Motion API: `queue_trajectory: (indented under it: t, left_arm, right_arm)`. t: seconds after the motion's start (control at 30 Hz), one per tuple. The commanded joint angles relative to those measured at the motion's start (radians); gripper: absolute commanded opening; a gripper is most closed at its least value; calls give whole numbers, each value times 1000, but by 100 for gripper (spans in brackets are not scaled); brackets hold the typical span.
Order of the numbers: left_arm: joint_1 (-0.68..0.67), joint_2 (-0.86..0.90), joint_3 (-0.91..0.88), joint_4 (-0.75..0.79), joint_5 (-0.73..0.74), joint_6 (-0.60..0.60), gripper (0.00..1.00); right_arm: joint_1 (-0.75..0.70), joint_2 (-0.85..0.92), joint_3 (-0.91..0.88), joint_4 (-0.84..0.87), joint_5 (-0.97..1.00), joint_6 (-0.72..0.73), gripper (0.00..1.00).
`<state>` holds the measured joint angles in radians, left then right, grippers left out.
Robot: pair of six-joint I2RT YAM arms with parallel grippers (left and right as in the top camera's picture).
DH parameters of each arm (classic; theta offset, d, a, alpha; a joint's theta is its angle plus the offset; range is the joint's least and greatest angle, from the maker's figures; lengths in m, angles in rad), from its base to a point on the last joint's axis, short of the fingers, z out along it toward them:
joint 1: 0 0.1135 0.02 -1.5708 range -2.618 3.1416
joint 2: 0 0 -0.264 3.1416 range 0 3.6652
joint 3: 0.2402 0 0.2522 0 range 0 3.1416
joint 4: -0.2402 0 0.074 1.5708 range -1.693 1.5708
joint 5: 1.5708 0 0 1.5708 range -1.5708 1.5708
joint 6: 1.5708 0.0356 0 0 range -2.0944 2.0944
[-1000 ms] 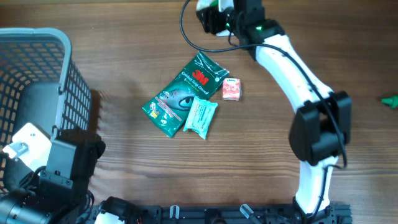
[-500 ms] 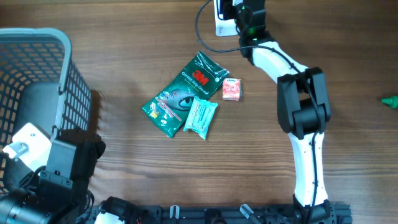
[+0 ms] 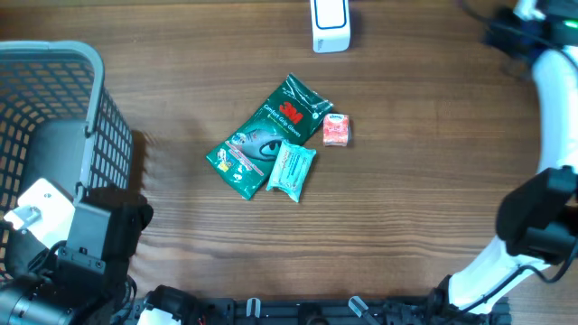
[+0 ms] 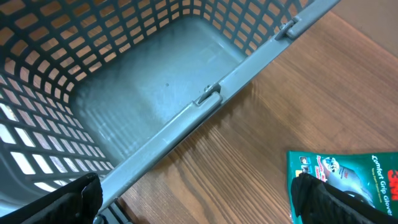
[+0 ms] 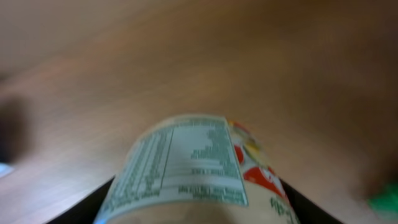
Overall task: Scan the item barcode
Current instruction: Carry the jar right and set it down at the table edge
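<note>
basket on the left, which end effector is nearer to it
Left. The left end effector hangs open right by the rim of the basket; the right end effector, gripping a labelled container, is far across the table near its right edge.

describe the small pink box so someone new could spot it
Right of the grey basket in the overhead view, three packets lie clustered mid-table. The pink box sits at the cluster's right edge, beside the big green 3M pack. It is the smallest item there and the only pink one.
</note>
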<state>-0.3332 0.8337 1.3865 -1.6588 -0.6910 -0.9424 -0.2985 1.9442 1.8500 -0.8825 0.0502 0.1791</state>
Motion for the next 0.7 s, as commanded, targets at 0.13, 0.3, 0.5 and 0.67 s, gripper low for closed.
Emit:
queue_trajectory:
  t: [0.13, 0.3, 0.5, 0.67]
  left_arm:
    - [5, -3, 0, 1, -16, -16, 100]
    - [5, -3, 0, 1, -16, -16, 100]
    - [5, -3, 0, 1, -16, -16, 100]
    - [5, -3, 0, 1, -16, -16, 100]
  right_arm:
    - [-327, 170, -111, 62, 2, 3, 53]
    - [-362, 307, -111, 125, -44, -47, 59]
    - [-357, 310, -109, 155, -47, -48, 99]
    - [-340, 221, 203, -75, -51, 8, 100]
